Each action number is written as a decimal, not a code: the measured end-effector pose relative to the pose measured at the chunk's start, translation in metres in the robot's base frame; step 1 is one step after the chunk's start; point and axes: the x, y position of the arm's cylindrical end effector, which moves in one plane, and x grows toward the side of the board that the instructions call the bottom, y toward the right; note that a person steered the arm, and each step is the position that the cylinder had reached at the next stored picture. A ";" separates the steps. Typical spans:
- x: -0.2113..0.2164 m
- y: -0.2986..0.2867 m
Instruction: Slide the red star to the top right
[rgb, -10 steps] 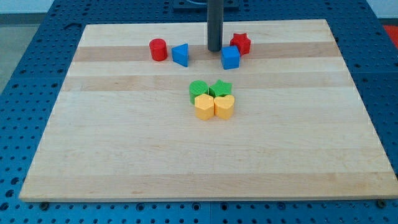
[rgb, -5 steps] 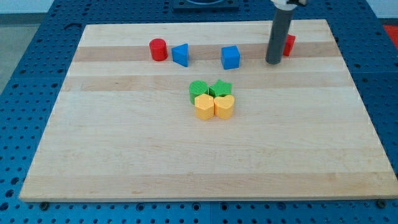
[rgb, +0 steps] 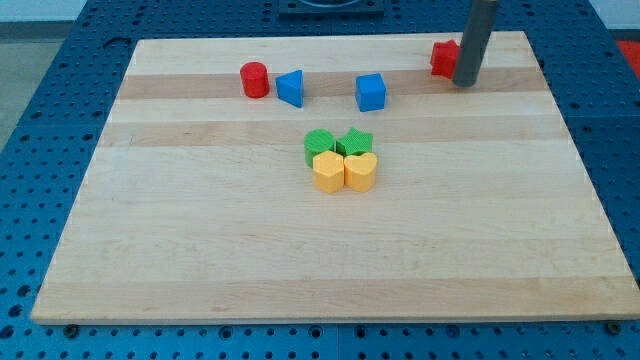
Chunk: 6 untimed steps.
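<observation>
My tip (rgb: 465, 83) (a bare rod, nothing to clench) touched the red star (rgb: 444, 58) from its right, so pushing from its left seemed wiser.

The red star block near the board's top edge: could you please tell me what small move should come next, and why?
Probably none, or just a short retreat. The red star block already sits near the top right corner of the wooden board, with my tip just to its right, the rod hiding its right edge; pushing from here would only drive it leftward.

dark rod upright, my tip (rgb: 464, 83) on the board
</observation>
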 end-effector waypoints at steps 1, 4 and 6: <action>0.004 -0.049; -0.050 -0.045; -0.020 -0.025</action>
